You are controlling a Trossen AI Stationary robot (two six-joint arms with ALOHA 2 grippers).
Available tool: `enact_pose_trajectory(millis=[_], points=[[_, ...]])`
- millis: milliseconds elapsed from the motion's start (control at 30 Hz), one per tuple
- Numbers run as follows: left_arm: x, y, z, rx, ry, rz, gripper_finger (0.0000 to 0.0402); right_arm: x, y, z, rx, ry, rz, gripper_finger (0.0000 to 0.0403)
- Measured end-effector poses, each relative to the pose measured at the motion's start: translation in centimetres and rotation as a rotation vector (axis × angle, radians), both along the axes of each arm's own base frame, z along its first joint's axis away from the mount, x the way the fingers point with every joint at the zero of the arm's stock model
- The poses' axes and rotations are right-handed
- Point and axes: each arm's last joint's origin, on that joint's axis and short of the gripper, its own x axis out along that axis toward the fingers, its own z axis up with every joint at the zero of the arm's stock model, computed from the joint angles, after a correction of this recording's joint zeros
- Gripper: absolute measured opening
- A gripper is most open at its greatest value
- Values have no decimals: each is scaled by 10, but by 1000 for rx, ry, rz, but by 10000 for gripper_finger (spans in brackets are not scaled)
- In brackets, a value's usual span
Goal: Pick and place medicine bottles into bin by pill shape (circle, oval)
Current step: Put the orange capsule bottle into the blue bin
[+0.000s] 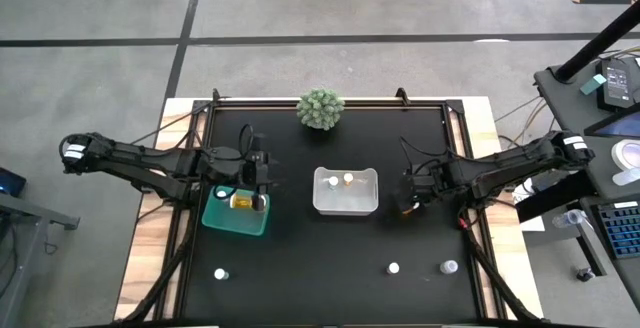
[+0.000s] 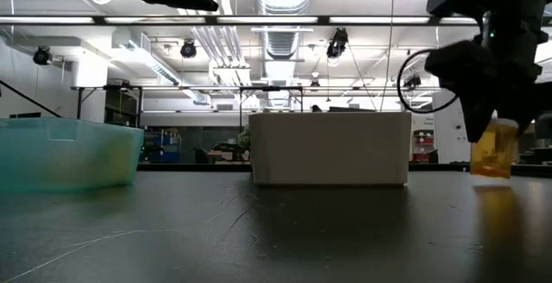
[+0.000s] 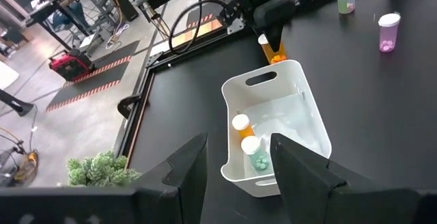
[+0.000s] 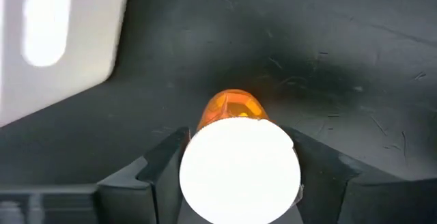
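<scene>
My right gripper (image 1: 408, 194) is shut on an amber bottle with a white cap (image 4: 239, 169), just right of the white bin (image 1: 372, 196); it also shows in the low view (image 2: 493, 152). The white bin holds two bottles (image 3: 240, 123) (image 3: 254, 150). My left gripper (image 3: 235, 176) is open and empty above the green bin (image 1: 222, 220), where an amber bottle (image 1: 241, 201) lies. Three loose bottles (image 1: 221, 274) (image 1: 394, 267) (image 1: 449, 266) stand on the table near its front edge. My right gripper pinches the amber bottle between its two fingers (image 4: 158, 164), at the top just under the white cap (image 4: 205, 125). The fingers come from above, pointing down. The bottle stands upright below them (image 2: 493, 164), its bottom seemingly just clear of the table.
A green spiky ball plant (image 1: 320, 109) stands at the table's far edge, behind the white bin. The black mat has bare room between the bins and the front-edge bottles. A desk with gear stands beyond the table's right side (image 1: 615, 158).
</scene>
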Motion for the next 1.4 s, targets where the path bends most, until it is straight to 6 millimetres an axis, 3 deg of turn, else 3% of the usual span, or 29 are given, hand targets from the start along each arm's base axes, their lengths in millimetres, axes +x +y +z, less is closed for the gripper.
enact_pose_trajectory(millis=[167, 300, 533, 667, 833, 1033, 1200, 1400], points=[[0, 0, 0, -57, -7, 21, 142, 3, -1, 29, -70, 21, 51, 204], [0, -1, -1, -122, -16, 42, 142, 5, -5, 66, -206, 24, 94, 204], [0, -2, -9, -256, 34, 85, 142, 24, -9, 133, -533, -194, 223, 204], [7, -8, -19, -296, 68, 91, 142, 49, -8, 149, -680, -319, 360, 204], [19, -16, -36, -328, 122, 91, 142, 91, -5, 142, -770, -440, 552, 203], [31, -22, -49, -367, 144, 100, 142, 143, -7, 112, -673, -577, 759, 203], [35, -23, -55, -390, 168, 120, 142, 176, -10, 91, -575, -586, 884, 203], [35, -24, -59, -419, 180, 115, 157, 210, -8, 83, -511, -621, 999, 203]])
